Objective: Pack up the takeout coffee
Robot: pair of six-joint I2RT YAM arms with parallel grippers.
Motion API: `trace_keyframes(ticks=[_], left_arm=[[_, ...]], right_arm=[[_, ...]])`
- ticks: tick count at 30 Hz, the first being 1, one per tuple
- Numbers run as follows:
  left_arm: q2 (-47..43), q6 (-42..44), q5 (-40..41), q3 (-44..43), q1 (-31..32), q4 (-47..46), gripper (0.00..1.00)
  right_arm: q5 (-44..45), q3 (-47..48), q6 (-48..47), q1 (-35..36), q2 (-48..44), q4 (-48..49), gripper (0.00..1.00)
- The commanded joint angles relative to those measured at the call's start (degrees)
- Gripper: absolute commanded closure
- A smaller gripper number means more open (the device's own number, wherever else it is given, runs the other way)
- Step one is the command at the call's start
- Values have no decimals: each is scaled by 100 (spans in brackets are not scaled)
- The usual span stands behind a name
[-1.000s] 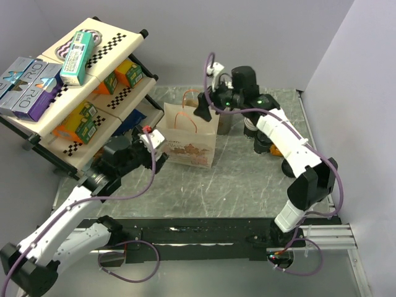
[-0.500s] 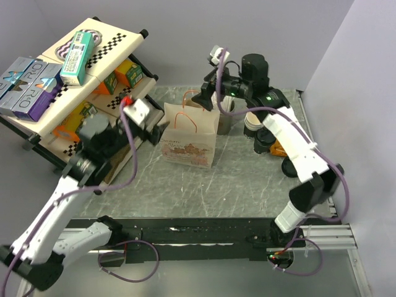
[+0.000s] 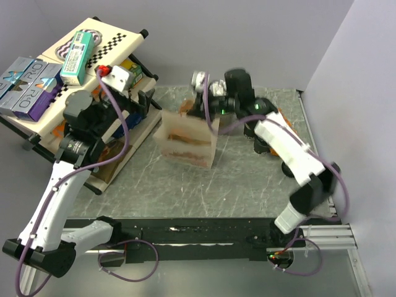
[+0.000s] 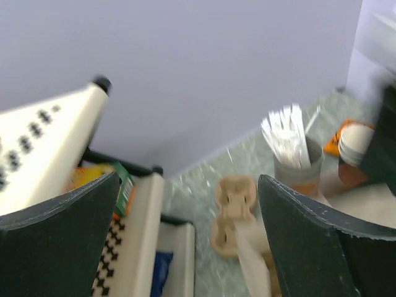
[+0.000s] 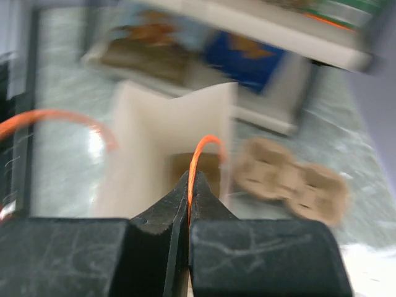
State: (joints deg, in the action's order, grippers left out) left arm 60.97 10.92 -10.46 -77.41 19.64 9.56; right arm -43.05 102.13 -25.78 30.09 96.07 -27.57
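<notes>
A tan paper bag [image 3: 185,141] with orange handles stands open in the middle of the table. My right gripper [image 3: 201,106] hangs over its far rim. In the right wrist view the gripper [image 5: 197,185] is shut on one thin orange handle [image 5: 207,143], with the bag's open mouth [image 5: 154,148] below. The takeout coffee [image 3: 260,146] shows only as a dark shape, mostly hidden behind my right arm. My left gripper [image 3: 145,99] is raised beside the shelf, left of the bag. Its fingers [image 4: 322,247] stand wide apart with nothing between them.
A tilted rack [image 3: 93,68] with boxes fills the left side. A cardboard cup carrier [image 4: 235,210] lies behind the bag, next to a holder of white sticks [image 4: 291,139]. White cups [image 4: 357,139] stand at the right. A purple wall closes the right side.
My right gripper has closed on the bag's orange handle and the bag has shifted slightly. My left arm has lifted and swung back from the bag toward the shelf.
</notes>
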Motion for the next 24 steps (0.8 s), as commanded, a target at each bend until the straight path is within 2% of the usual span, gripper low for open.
trace_keyframes(ticks=[1,5,8,11,15,19,20,21,23,24], left_arm=[[-24,-309,9,-310,-100,-517,1],[-129,-371,-245,-56,-101,-570,1],[-287,-362,-316,277,-109,-570,1],[-436,-389,-378,480,-109,-412,0],[-813,5,-1052,726,-109,237,1],[-920,244,-1729,728,-109,827,1],[-851,262,-1827,701,-109,906,1],[-780,270,-1924,674,-109,977,1],[-579,279,-2074,604,-109,1065,1],[-490,271,-2066,587,-109,1030,1]], right_arm=[[-248,-894,-1024,978,-1485,-458,100],[-222,-1677,-1131,1499,-1986,-653,100],[-151,-2020,-1104,1570,-2189,-495,100],[-213,-2100,-1105,1579,-2172,-460,100],[-309,-2039,-1017,1614,-2084,-407,100],[-12,-1969,-692,1571,-2023,-152,98],[59,-1873,-648,1562,-2014,-143,92],[147,-1828,-604,1518,-1953,-91,71],[436,-1697,-420,1430,-1908,-12,59],[498,-1618,-341,1360,-1847,6,44]])
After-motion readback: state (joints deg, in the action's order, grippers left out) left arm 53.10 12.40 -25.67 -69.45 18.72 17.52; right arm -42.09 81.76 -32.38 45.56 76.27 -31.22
